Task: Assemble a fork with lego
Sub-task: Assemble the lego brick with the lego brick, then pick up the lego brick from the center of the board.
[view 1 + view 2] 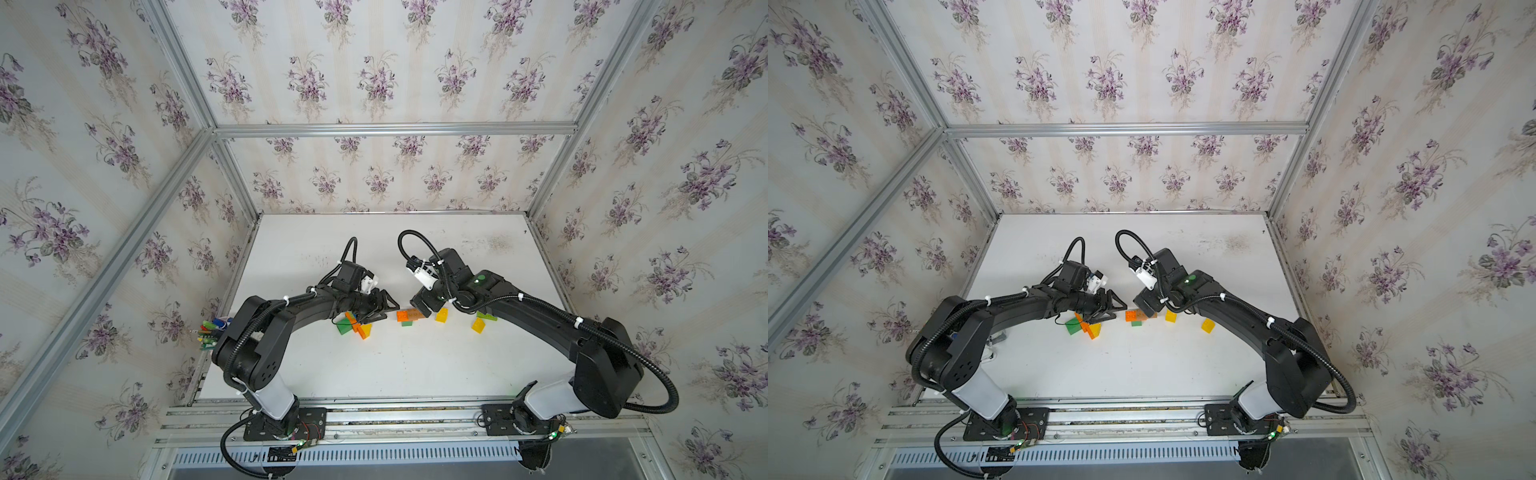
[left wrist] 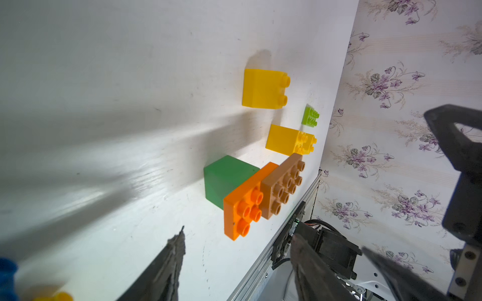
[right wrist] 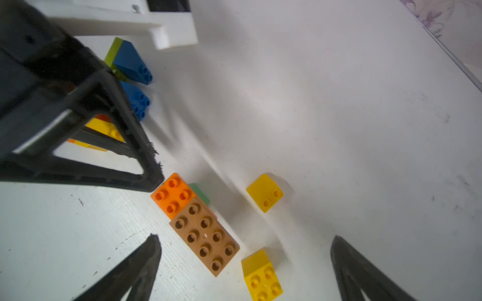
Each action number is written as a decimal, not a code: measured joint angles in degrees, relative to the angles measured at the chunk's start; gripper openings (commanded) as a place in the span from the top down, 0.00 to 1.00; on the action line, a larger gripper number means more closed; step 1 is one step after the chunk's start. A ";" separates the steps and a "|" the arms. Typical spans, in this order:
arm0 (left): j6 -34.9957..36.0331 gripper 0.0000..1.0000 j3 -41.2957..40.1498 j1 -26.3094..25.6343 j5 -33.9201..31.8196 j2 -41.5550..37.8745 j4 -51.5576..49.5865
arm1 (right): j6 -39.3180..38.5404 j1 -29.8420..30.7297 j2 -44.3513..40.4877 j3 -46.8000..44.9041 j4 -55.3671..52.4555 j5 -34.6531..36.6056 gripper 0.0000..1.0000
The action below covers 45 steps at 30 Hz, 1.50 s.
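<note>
A white table [image 1: 374,365], walled on three sides, lies bare toward the arm bases and toward the back wall. Two black arms [image 1: 536,311] bend inward over its middle. The left gripper [image 1: 388,311] is spread and empty, one fingertip just beside the lego: an orange brick [image 3: 173,194] butted against a brown plate [image 3: 204,235], with a green brick [image 2: 227,177] under the orange one. The right gripper [image 3: 245,241] is released wide, holding nothing, above the plate. Loose yellow bricks [image 3: 264,192] lie near on the right.
</note>
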 measured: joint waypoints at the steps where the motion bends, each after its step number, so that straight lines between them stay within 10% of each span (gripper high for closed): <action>1: 0.33 0.34 0.04 0.22 -0.11 -0.50 -0.39 | 1.14 -1.07 -0.22 -0.09 -0.11 0.15 0.00; 20: 6.21 0.31 4.94 4.42 0.02 -3.02 -8.92 | 18.91 -22.49 3.13 4.42 -11.06 0.35 0.00; 45: 6.80 0.31 5.55 5.35 3.76 1.44 -7.93 | 30.47 -28.79 11.21 -5.46 -12.90 6.12 0.17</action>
